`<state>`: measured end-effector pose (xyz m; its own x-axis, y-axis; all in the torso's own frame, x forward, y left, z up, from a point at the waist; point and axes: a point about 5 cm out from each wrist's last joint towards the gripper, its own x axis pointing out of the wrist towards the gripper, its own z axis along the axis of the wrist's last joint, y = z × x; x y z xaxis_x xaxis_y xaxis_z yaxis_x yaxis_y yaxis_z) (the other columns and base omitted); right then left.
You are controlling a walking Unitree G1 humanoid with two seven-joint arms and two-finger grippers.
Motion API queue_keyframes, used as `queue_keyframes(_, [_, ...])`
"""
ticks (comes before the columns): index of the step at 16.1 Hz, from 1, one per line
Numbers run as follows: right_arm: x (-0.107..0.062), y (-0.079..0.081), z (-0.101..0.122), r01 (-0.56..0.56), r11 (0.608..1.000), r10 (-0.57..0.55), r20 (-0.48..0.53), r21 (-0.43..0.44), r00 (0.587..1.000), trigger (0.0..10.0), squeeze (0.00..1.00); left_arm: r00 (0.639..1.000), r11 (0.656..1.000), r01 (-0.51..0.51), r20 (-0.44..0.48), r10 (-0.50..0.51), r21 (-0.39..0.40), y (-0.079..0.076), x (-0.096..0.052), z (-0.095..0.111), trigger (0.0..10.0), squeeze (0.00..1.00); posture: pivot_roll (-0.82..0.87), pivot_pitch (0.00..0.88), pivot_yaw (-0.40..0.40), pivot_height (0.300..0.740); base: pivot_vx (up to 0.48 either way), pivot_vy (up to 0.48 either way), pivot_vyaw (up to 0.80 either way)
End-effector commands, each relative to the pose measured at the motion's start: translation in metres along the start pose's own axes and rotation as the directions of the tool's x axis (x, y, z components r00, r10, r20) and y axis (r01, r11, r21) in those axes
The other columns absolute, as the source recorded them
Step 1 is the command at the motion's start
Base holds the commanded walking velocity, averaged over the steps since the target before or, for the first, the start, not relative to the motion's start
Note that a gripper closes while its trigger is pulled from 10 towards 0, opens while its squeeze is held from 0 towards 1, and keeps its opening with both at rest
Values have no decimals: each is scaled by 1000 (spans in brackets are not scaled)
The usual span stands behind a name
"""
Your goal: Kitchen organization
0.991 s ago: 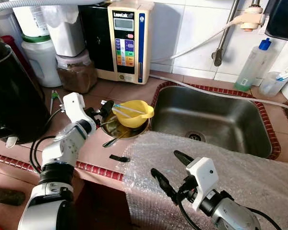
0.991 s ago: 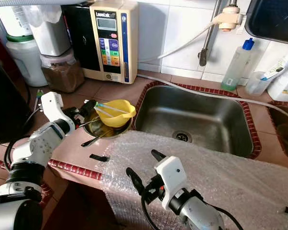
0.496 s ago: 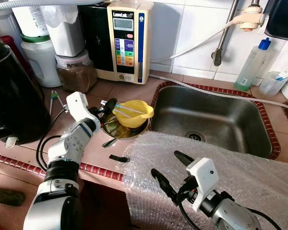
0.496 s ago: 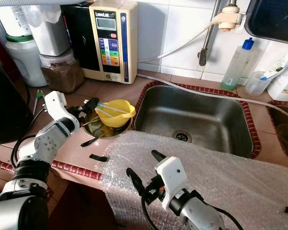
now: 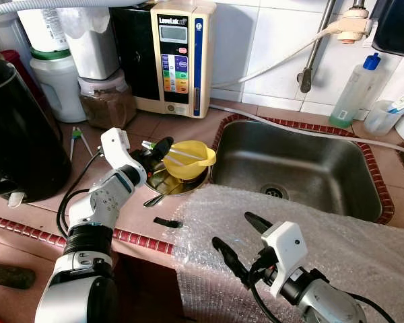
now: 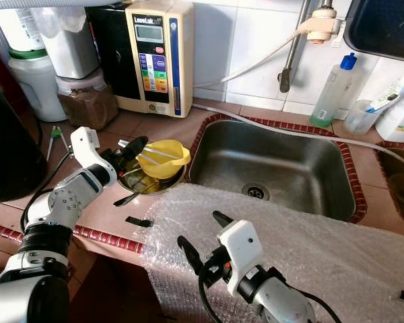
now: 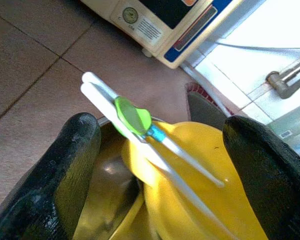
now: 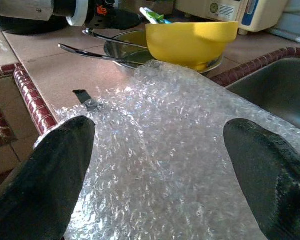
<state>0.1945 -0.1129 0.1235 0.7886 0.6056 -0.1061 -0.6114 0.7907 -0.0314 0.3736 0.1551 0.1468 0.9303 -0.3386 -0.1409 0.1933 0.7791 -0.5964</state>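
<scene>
Reaching over the brown tiled table, the left gripper holds its fingers spread on either side of the white chopsticks with a green clip, which lie across the yellow bowl right before it. That bowl sits in a steel bowl with dark utensils, just beside the steel sink; behind stand a water ioniser and jars, and to the left a black kettle. The right gripper, nearer the table edge, hangs open above bubble wrap.
</scene>
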Motion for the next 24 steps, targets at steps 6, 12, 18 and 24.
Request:
queue_keyframes(6, [-2,-9,9,41,999,-40,32,-18,999,10000,0,998,998,61,-9,-61,-4,-12,4,-1,10000,0,45,0,26,740,0,0,0])
queue_keyframes(12, [-3,-8,8,43,999,-43,30,-21,999,10000,0,998,998,64,-14,-64,22,-14,7,-4,0,0,39,0,29,740,0,0,0])
queue_keyframes(18, [-2,-9,8,44,999,-43,30,-24,999,10000,0,999,997,41,-20,-40,72,-12,7,-7,0,0,40,0,30,740,0,0,0])
queue_keyframes(24, [-3,-8,7,45,999,-44,27,-25,999,10000,0,1000,995,21,-25,-19,97,-10,9,-9,0,0,37,0,36,740,0,0,0])
